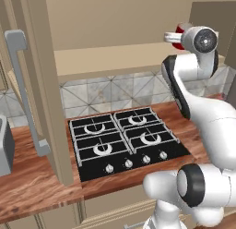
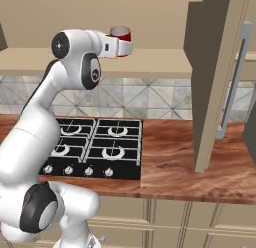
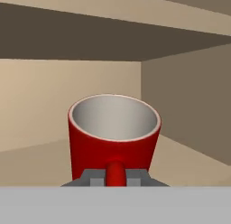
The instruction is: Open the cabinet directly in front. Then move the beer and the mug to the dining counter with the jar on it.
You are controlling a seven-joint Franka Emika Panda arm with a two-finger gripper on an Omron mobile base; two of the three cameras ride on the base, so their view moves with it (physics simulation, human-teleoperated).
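Fingers (image 3: 94,179) clamped on mug (image 3: 114,136) handle, mug upright just ahead of gripper (image 3: 115,178) on open cabinet (image 2: 150,62) shelf, so pull straight back out.

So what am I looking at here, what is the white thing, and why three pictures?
The white thing is a robot arm in a simulated kitchen. Two pictures come from cameras riding on its base, behind it to left and right; the third looks out from its hand. Below lies a wood worktop with a black hob. The arm reaches into the opened cabinet above, both doors swung out. In the hand view its gripper has the jaws shut on the handle of the red mug, which stands upright on the shelf.
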